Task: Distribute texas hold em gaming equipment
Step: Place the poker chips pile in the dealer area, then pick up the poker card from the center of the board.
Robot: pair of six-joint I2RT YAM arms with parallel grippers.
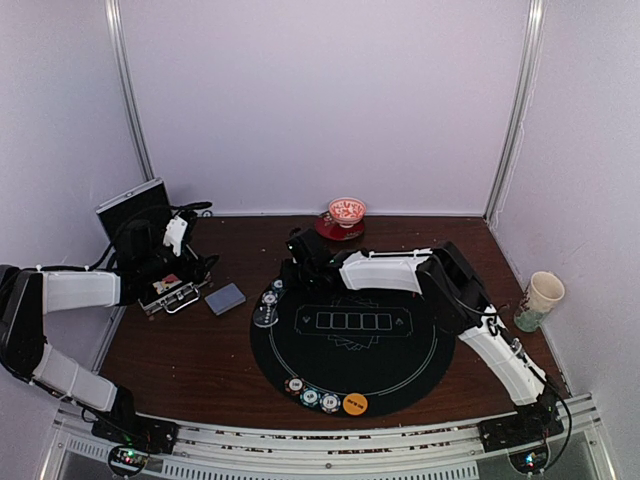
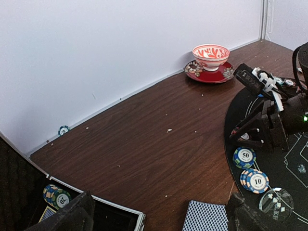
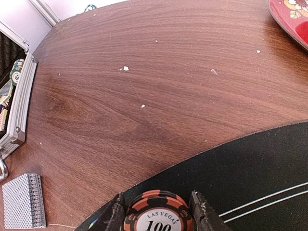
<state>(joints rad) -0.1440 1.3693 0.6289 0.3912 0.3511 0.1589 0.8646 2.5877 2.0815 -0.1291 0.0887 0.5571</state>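
Currently the right gripper is pinching an orange chip marked 100. Its fingers are standing partway closed, pressing on the chip's two opposite edges. Directly under the fingertips the rim of the mat is meeting bare wood. Ahead of them and to the left, a deck is lying face down. Further out on that side, the metal edge of a case is showing. Far ahead on the right, a red saucer is just entering the frame.

Meanwhile the left gripper is hanging spread wide with nothing between its fingers. The deck is lying below it, close to the finger on the mat side. Beside the other finger the open case is showing some striped chips inside it. Ahead and toward the mat, two small piles of blue chips are sitting on the black edge, with a clear disc just beside the nearer pile. Much further ahead, a bowl is resting on the saucer near the back wall.
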